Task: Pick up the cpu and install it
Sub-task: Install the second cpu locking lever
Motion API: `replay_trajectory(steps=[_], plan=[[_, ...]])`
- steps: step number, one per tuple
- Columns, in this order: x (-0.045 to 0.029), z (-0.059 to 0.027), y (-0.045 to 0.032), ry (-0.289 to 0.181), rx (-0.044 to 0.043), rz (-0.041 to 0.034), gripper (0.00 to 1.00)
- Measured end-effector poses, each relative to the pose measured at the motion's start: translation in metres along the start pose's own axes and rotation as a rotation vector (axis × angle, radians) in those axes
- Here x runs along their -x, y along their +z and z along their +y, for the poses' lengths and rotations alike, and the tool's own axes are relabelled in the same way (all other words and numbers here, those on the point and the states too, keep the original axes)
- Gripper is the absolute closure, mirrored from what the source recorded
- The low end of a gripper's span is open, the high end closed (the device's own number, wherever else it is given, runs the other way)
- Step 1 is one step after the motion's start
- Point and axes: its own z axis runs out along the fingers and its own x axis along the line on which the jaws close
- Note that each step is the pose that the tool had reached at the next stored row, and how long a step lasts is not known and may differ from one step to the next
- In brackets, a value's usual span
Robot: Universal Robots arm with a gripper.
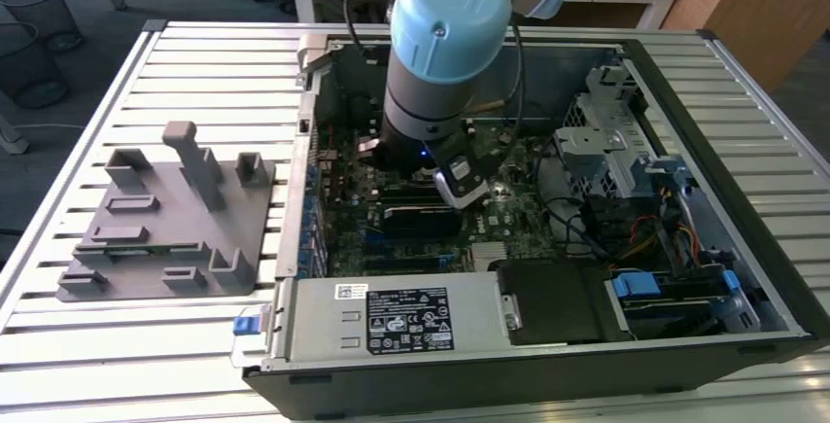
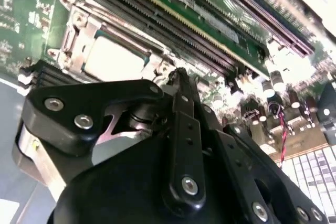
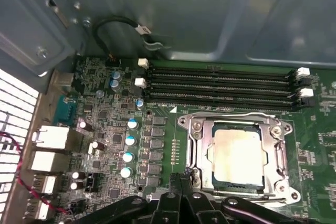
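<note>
The cpu (image 3: 237, 156) already lies flat inside the socket frame (image 3: 195, 145) on the motherboard, just beyond the end effector (image 3: 184, 179), whose fingertips meet, clenched on nothing, at the frame's near corner beside the chip rather than over it.

Shiny silvery metal on the cpu (image 3: 236, 153), bright steel socket frame (image 3: 197, 150) around it, matt grey plastic fixture (image 1: 169, 219), ribbed metal worktop (image 1: 194, 63).
</note>
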Motion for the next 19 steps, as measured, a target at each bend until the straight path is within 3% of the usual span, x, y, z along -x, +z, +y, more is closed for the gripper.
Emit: replay_trajectory(steps=[9,19], plan=[[-0.0007,0.0075,-0.0194,0.0,-0.0006,0.0,0.89],[-0.0009,0.0101,-0.0261,0.0,-0.0004,-0.0001,0.89]])
